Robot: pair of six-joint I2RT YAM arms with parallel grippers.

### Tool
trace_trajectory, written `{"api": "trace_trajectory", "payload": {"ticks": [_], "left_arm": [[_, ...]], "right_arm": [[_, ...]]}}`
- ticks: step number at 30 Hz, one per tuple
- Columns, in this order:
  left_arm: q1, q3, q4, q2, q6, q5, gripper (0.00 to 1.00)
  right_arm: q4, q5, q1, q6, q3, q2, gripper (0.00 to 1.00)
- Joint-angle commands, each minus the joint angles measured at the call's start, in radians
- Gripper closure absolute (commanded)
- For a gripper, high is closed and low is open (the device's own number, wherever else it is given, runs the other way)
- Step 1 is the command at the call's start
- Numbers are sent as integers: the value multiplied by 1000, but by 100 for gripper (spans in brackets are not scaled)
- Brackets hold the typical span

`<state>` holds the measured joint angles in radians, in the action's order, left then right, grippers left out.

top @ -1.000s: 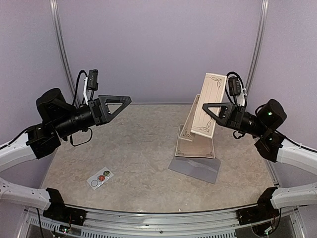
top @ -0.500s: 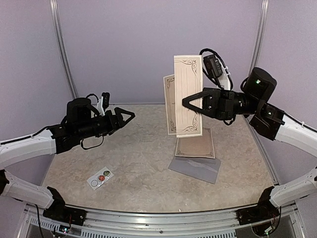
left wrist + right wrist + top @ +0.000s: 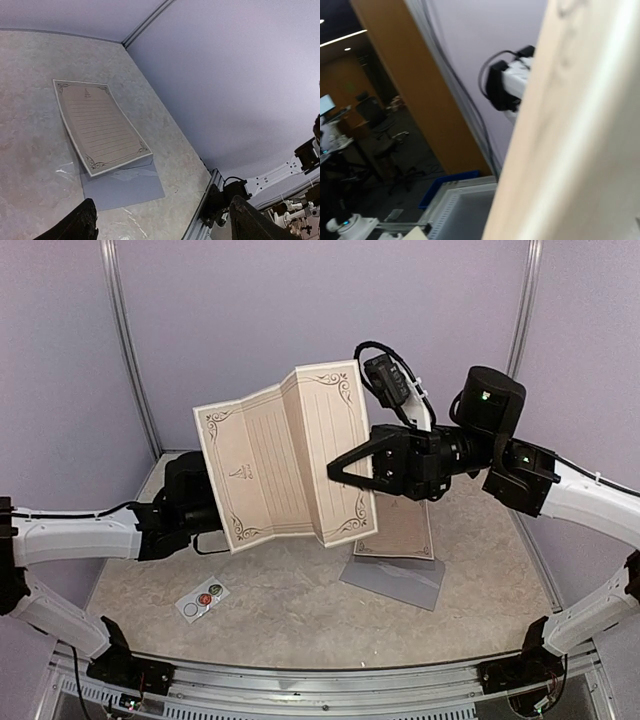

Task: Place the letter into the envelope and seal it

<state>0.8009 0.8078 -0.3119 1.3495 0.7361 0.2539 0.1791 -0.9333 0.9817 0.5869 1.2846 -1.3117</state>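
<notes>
One letter (image 3: 280, 455) clamped in right pincer (image 3: 338, 468); left pincer (image 3: 162, 225) gapes empty; one envelope (image 3: 395, 583)

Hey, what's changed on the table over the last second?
The right hand swung the letter up and left to centre, and it unfolded into a wide sheet. The left hand, open, moved in behind it. The envelope, cream sheet and sticker card stayed put.

The top external camera sits high behind the arm bases, looking down across the whole table (image 3: 280, 590). The left wrist camera looks obliquely down on the cream sheets (image 3: 102, 127) and grey envelope (image 3: 122, 187), which the top view shows toward 3 o'clock. The right wrist camera sits hard against the letter (image 3: 580, 150), facing outward.
</notes>
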Motion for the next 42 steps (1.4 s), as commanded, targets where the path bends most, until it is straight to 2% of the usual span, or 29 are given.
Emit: {"api": "trace_trajectory", "payload": {"ticks": [1,4,9,16,27,42], "left_arm": [[47,-39,-237,-61,-8,135,13],[49,-88,-344,-118,46,159,12],[46,-159,-320,-218,67,90,10],[56,-195,-395,-268,107,155,6],[65,-153,-496,-215,121,220,1],[91,-21,-611,-60,136,314,1]], "right_arm": [[-63,77,3,-46,-6,35,100],[-73,108,2,-45,-23,43,100],[-66,125,2,-40,-44,60,100],[-17,85,2,-17,-59,55,100],[22,11,2,4,-62,39,100],[14,-19,2,-7,-42,20,100]]}}
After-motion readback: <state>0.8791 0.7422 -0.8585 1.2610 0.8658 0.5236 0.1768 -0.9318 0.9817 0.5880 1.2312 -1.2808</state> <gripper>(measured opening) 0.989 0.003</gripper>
